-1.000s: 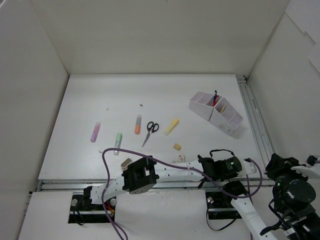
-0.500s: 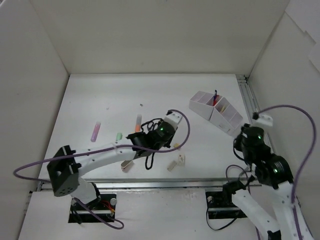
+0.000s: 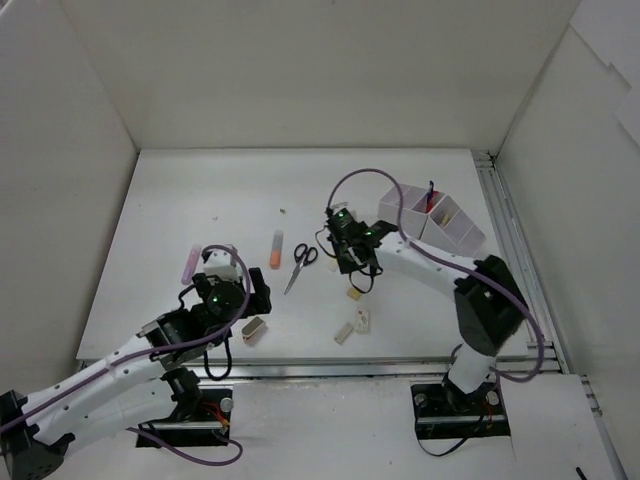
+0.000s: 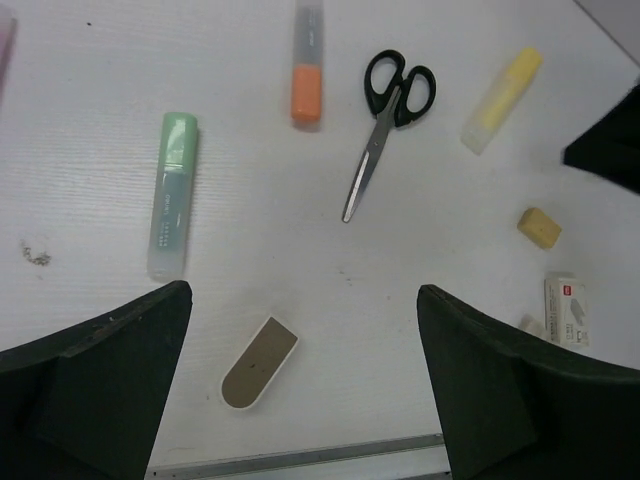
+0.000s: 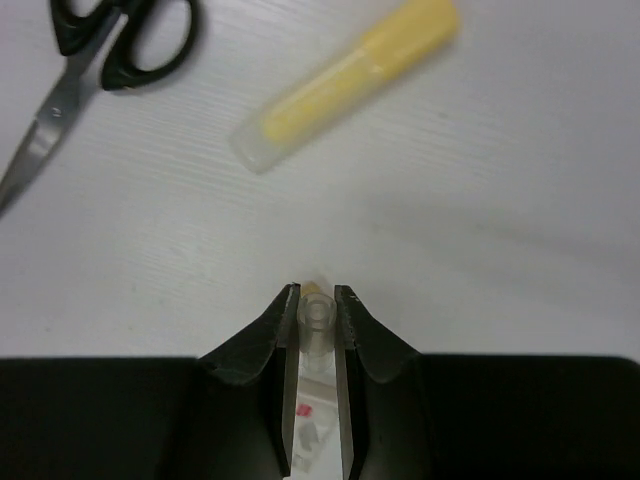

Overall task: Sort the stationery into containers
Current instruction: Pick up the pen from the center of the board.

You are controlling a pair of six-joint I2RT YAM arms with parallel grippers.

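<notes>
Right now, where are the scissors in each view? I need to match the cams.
Top external: scissors mid-table, just right of the orange marker.
Left wrist: scissors upper centre, handles pointing up.
Right wrist: scissors top-left corner, partly cut off.
Shared landmark: yellow marker, lying right of the scissors in both wrist views; mostly hidden by the right gripper in top external.

Left pincer (image 4: 303, 295) now wide open.
</notes>
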